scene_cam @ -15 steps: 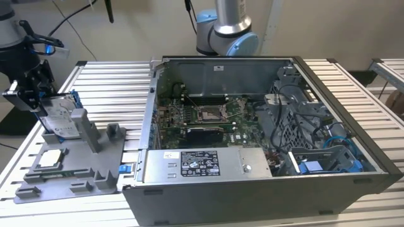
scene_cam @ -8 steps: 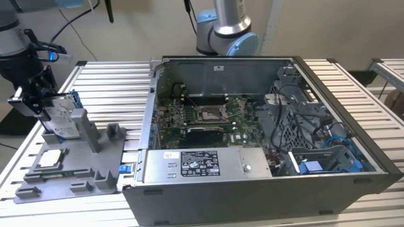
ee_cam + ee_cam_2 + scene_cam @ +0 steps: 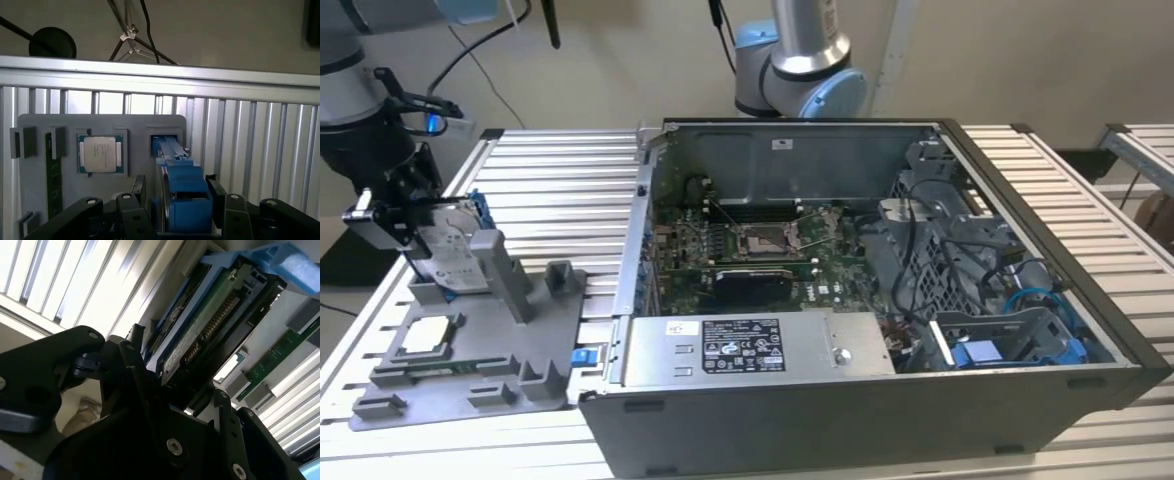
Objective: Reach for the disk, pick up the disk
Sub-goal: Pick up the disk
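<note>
1. Exterior view: the disk [image 3: 450,250] stands on edge in a slot of the grey tray [image 3: 487,345]. The tray lies at the end of the worktop [image 3: 560,175] on the exterior view's left, beside the open case [image 3: 854,420]. The hand [image 3: 424,232] sits low over the disk's top.
2. First wrist view: the hand straddles the disk's blue rail [image 3: 182,182], one jaw on each side. The chip [image 3: 102,153] lies flat in the neighbouring pocket, apart from both. A good grasp here probably needs the hand centred, so that both jaws meet the disk together and do not tip it in its slot.
3. Second wrist view: light shows between the disk and one jaw, so the hand is open and holds nothing. The jaws should press on the flat sides, clear of the circuit board [image 3: 205,325], and squarely, since smooth metal may slip.
</note>
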Robot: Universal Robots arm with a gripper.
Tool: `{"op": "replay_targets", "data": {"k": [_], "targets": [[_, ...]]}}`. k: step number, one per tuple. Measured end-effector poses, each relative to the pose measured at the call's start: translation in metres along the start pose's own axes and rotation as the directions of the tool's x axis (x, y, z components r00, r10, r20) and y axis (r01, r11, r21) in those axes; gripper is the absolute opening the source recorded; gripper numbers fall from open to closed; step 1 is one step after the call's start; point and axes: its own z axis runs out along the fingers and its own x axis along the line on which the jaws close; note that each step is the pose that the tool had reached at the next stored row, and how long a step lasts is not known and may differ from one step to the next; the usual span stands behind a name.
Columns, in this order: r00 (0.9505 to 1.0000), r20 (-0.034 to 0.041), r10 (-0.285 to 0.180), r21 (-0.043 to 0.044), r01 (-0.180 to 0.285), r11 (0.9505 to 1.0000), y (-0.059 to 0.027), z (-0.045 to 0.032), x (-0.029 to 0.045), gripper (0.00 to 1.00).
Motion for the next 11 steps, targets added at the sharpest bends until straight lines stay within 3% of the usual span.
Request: {"op": "replay_targets", "data": {"k": [2,3,11], "targets": [[1.0000,0.0001,-0.001,0.0001,0.001,1.0000,0.0000,0.0001,0.0000,1.00],[1.0000,0.0001,-0.002,0.0001,0.002,1.0000,0.0000,0.0001,0.0000,0.00],[1.0000,0.0001,-0.008,-0.0001,0.008,1.0000,-0.0003,0.0001,0.0000,0.00]]}}
